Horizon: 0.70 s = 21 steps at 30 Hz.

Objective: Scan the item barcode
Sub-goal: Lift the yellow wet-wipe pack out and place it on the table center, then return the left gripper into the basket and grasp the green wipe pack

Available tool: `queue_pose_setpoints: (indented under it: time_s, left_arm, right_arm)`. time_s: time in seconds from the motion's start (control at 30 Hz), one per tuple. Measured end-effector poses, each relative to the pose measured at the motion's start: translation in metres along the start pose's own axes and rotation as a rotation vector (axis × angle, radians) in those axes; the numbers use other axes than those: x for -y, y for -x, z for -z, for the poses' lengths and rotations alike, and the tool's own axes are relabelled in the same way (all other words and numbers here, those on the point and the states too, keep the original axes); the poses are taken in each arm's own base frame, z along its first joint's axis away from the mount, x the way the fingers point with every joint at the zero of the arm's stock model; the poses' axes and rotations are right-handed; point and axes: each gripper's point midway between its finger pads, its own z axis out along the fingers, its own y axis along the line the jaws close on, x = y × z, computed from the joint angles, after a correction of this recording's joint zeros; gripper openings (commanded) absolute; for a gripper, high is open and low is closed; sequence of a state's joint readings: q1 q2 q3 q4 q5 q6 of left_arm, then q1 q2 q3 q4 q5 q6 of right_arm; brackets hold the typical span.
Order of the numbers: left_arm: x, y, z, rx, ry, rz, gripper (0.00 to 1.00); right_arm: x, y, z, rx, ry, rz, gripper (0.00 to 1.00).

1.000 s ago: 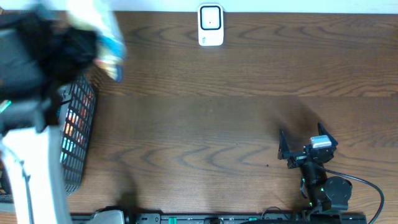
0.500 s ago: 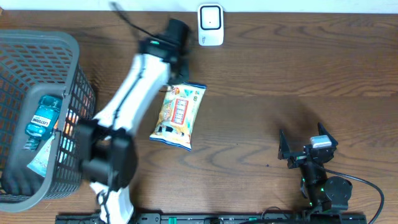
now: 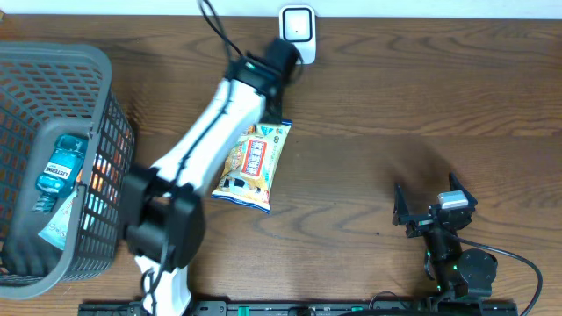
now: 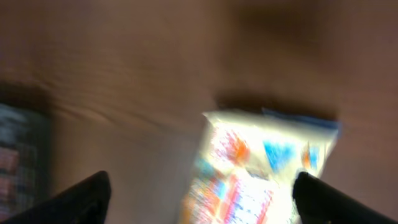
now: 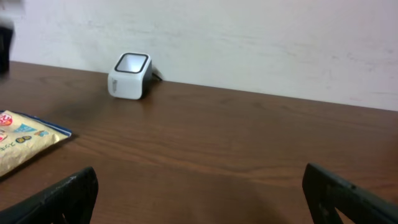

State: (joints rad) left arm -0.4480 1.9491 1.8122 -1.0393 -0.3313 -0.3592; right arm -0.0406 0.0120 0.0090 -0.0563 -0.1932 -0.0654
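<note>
A yellow snack bag [image 3: 250,167] with a blue trim lies flat on the wooden table, below the white barcode scanner [image 3: 297,35] at the far edge. My left gripper [image 3: 279,70] hovers between the scanner and the bag's top end. In the blurred left wrist view its jaws stand wide apart, my left gripper [image 4: 202,183] holds nothing, and the bag [image 4: 267,168] lies beneath it. My right gripper [image 3: 428,200] rests open at the near right. The right wrist view shows the right gripper [image 5: 199,177] empty, the scanner [image 5: 130,76] ahead and the bag's corner [image 5: 22,146] at the left.
A grey plastic basket [image 3: 110,140] stands at the left edge and holds a blue mouthwash bottle [image 3: 60,167] and other packets. The left arm [image 3: 202,149] stretches diagonally across the table's left half. A pale wall [image 5: 249,37] rises behind the scanner.
The left arm swung from the basket to the table middle with the snack bag. Its jaws have now opened, the bag lies free, and the gripper has shifted toward the scanner. The right arm stayed put.
</note>
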Motion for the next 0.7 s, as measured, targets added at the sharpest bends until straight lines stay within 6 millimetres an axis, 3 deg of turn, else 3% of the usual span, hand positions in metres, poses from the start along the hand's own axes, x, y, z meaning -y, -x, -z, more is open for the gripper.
queue_pose_setpoints:
  time_s: [0.1, 0.17, 0.23, 0.33, 0.43, 0.5, 0.6, 0.7]
  left_arm:
    - [-0.052, 0.052, 0.063, 0.198, 0.008, 0.144, 1.0]
    - [-0.104, 0.075, 0.115, 0.336, 0.018, 0.274, 1.0]
    - [-0.162, 0.08, 0.156, 0.439, 0.052, 0.411, 1.0]
    - [-0.246, 0.058, 0.19, 0.495, 0.147, 0.646, 1.0]
    - [-0.307, 0.016, 0.189, 0.429, 0.249, 0.905, 1.0]
    - [-0.331, -0.01, 0.174, 0.349, 0.296, 1.071, 1.0]
    - [-0.352, -0.042, 0.14, 0.214, 0.351, 1.3, 0.99]
    - [-0.354, -0.066, 0.106, 0.074, 0.39, 1.42, 0.99]
  right_arm:
    - [0.0, 0.0, 0.0, 0.0, 0.0, 0.0, 0.99]
    - [0.0, 0.0, 0.0, 0.0, 0.0, 0.0, 0.99]
    - [0.0, 0.0, 0.0, 0.0, 0.0, 0.0, 0.99]
    - [0.0, 0.0, 0.0, 0.0, 0.0, 0.0, 0.99]
    - [0.0, 0.0, 0.0, 0.0, 0.0, 0.0, 0.99]
    - [0.0, 0.0, 0.0, 0.0, 0.0, 0.0, 0.99]
    - [0.0, 0.0, 0.0, 0.0, 0.0, 0.0, 0.99]
    - [0.0, 0.0, 0.0, 0.0, 0.0, 0.0, 0.99]
